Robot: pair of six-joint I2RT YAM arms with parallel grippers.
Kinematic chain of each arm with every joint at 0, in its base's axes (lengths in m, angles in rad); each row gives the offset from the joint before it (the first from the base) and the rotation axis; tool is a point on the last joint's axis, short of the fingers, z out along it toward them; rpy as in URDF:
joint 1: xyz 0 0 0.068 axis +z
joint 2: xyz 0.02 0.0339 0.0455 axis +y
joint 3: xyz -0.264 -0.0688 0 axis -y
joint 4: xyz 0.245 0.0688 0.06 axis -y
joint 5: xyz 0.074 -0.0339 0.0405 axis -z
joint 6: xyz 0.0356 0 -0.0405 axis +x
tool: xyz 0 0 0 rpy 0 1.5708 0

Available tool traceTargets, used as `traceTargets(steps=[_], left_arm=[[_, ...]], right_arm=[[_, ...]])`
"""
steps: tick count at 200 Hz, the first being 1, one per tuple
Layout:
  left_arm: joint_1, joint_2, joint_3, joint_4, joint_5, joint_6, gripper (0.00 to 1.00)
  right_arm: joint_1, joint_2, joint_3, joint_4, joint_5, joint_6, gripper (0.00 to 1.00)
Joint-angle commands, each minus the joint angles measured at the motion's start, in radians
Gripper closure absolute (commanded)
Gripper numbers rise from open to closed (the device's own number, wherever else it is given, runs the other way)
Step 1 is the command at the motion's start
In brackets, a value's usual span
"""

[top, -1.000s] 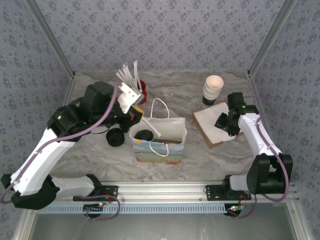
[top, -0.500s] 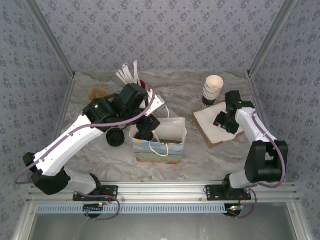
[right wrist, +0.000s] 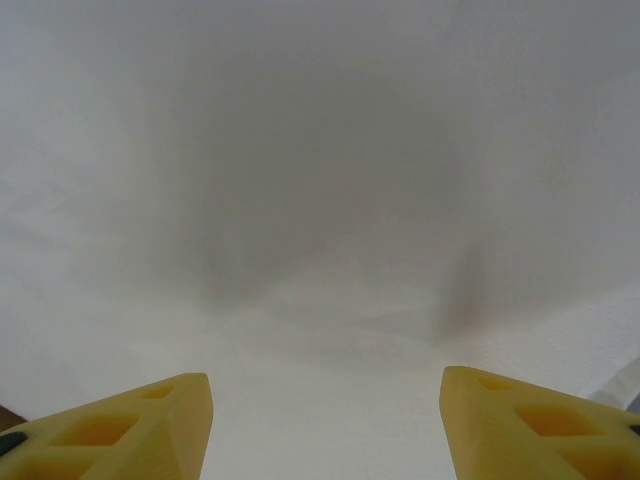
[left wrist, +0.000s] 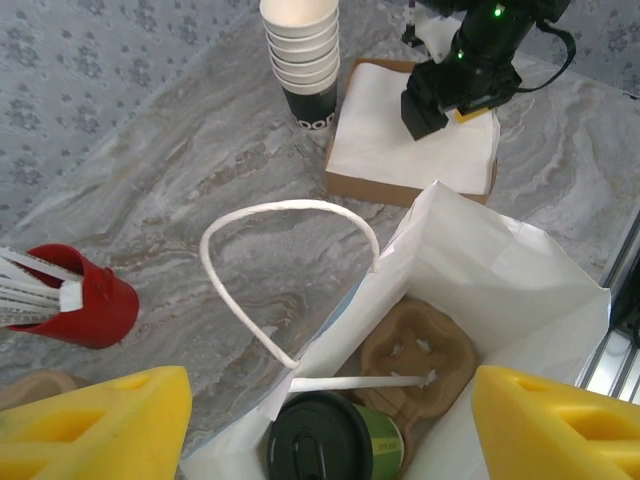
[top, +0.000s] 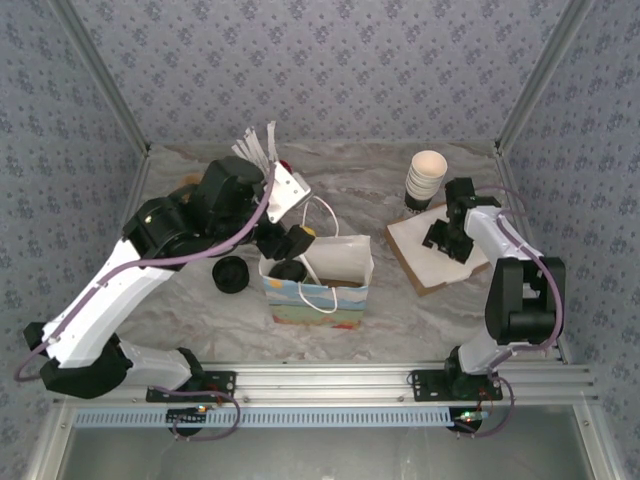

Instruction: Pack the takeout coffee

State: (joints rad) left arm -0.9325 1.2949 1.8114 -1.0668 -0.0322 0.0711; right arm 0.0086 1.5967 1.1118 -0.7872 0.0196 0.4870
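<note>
The takeout coffee (left wrist: 320,447) stands in the gift bag (left wrist: 520,290), at its left end, below and between the spread fingers of the left gripper (left wrist: 330,400). The fingers of the right gripper (right wrist: 325,378) stand apart above the white napkins (right wrist: 320,200).

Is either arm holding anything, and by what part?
Nothing is held. Left gripper: jaws open above the black-lidded olive-green paper cup in the white paper gift bag. Right gripper: jaws open over white paper napkins.
</note>
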Motion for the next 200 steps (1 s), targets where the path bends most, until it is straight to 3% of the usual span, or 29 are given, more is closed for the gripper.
traceTargets(steps=[1, 45, 79, 141, 200], left_arm=[[-0.006, -0.034, 0.016, 0.005, -0.019, 0.007, 0.24], [-0.005, -0.062, -0.034, 0.021, -0.018, -0.006, 0.21], [-0.006, -0.068, -0.056, 0.022, -0.015, -0.017, 0.20], [-0.006, -0.080, -0.055, 0.018, -0.007, -0.021, 0.19], [-0.005, -0.089, -0.058, 0.010, -0.006, -0.025, 0.18]], right_arm=[[-0.007, 0.036, 0.039, 0.002, 0.011, -0.017, 0.37], [-0.004, 0.073, 0.052, 0.012, 0.010, -0.022, 0.48], [-0.005, 0.103, 0.059, 0.018, 0.005, -0.024, 0.49], [-0.001, 0.126, 0.067, 0.031, 0.002, -0.025, 0.62], [0.007, 0.144, 0.072, 0.042, -0.006, -0.028, 0.84]])
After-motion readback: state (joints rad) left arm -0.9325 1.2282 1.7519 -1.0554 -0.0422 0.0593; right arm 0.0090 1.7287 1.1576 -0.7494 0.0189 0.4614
